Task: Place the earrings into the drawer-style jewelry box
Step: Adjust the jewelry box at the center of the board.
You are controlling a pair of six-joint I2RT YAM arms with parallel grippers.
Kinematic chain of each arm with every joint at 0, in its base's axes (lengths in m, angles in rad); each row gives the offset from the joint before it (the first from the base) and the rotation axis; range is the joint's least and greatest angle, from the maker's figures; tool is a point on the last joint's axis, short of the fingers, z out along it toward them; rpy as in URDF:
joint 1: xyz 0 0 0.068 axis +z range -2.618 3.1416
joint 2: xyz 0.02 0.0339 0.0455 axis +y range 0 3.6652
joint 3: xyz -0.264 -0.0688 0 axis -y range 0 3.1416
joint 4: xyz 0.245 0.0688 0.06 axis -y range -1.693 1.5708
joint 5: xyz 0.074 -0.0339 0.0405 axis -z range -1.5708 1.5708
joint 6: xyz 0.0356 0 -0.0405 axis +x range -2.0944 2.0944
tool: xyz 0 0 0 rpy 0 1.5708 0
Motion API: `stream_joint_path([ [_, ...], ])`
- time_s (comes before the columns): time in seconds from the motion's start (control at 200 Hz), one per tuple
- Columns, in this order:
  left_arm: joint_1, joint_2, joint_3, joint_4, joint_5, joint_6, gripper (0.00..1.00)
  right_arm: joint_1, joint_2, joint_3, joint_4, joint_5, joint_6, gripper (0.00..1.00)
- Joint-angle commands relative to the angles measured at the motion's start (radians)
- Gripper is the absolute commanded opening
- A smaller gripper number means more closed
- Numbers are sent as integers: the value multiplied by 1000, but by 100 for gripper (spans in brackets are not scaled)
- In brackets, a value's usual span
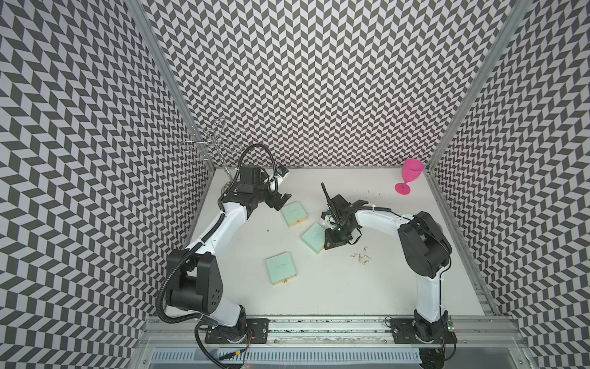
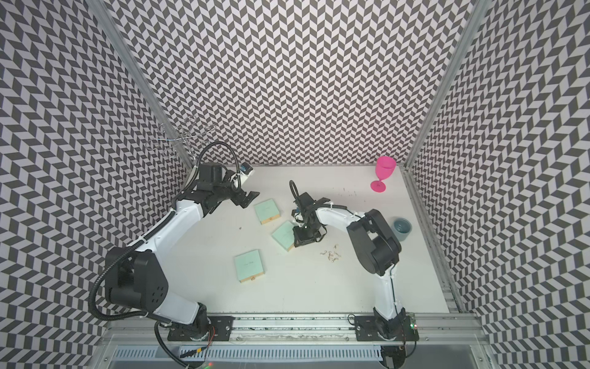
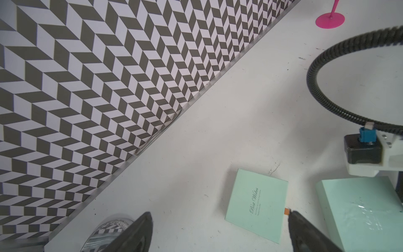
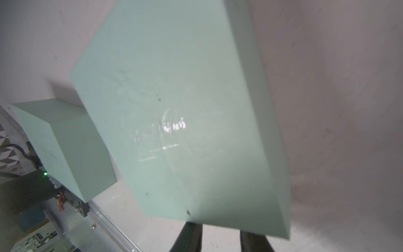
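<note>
1. As I read it, the step is opening a box. The right gripper (image 4: 220,233) sits at the middle box's (image 1: 314,236) 4 o'clock edge. Its fingertips are hidden under the box, so I cannot tell whether it grips.
2. The left gripper (image 3: 219,218), wide apart and empty, hovers at the far box's (image 1: 294,213) 10 o'clock.
3. The earrings (image 1: 360,257) lie loose at 4 o'clock from the right gripper.
4. Next likely: slide the box open without it skidding.
5. The near box (image 1: 281,267) at 7 o'clock and the glass (image 1: 410,177) at 2 o'clock obstruct nothing.

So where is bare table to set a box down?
Free: between the near box and the front rail; also the far table between the left gripper and the pink goblet. Crowded around the middle box, right gripper and earrings.
</note>
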Motion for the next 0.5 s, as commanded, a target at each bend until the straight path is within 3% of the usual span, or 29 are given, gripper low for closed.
stream_joint_path([
  [0.0, -24, 16, 48, -22, 43, 20, 97, -13, 32, 73, -3, 61, -10, 31],
  [0.23, -121, 44, 41, -83, 50, 45, 96, -72, -6, 90, -17, 87, -49, 37],
  [0.496, -156, 104, 9, -79, 77, 7, 89, -112, -147, -83, 127, -143, 90, 38],
])
